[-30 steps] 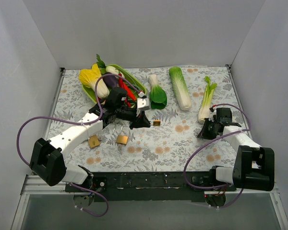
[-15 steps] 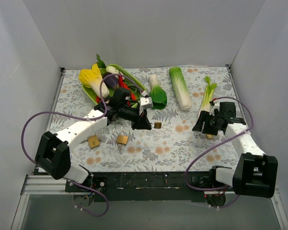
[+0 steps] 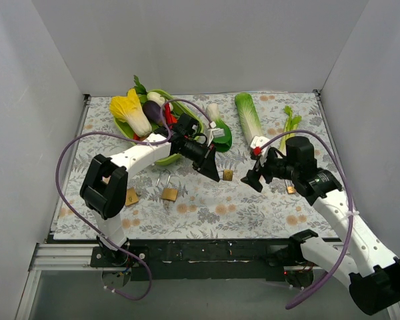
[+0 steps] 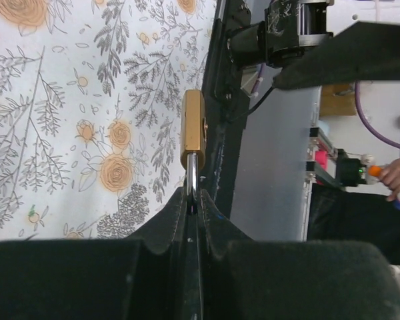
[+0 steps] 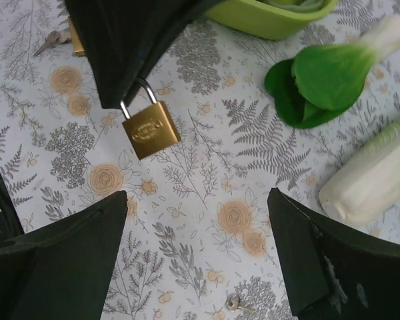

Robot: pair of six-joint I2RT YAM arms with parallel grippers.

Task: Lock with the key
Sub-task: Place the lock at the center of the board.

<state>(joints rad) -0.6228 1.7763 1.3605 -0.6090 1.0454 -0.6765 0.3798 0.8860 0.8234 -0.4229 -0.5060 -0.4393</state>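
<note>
The left gripper point(image 3: 212, 171) holds a brass padlock point(image 3: 227, 175) near the right gripper point(image 3: 252, 179).

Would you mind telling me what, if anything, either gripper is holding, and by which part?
The left gripper pinches the small brass padlock by its silver steel shackle; the open right gripper holds nothing.

L arm extended fwd and inward; L gripper point(image 3: 212, 171) clamped tight on padlock point(image 4: 193, 130) shackle. R arm reaches inward; R gripper point(image 3: 252, 177) spread wide, angled down.
</note>
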